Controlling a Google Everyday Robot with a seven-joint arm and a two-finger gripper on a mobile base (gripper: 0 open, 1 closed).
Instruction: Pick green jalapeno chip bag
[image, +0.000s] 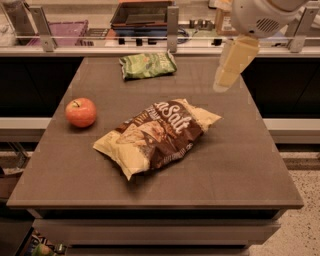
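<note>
Only one camera view here. The green jalapeno chip bag (147, 65) is lying flat near the far edge of the dark table (240, 165), about mid-width. The gripper (222, 82) hangs in the air over the far right part of the table, well apart from that bag and to its right. It's fully open. A bigger brown-and-cream chip bag (157, 135) sits mid-table, with a red apple (81, 112) off to its left.

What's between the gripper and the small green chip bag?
Camera view: only bare brown tabletop between the cream gripper hovering far right and the crinkled green foil bag.
</note>
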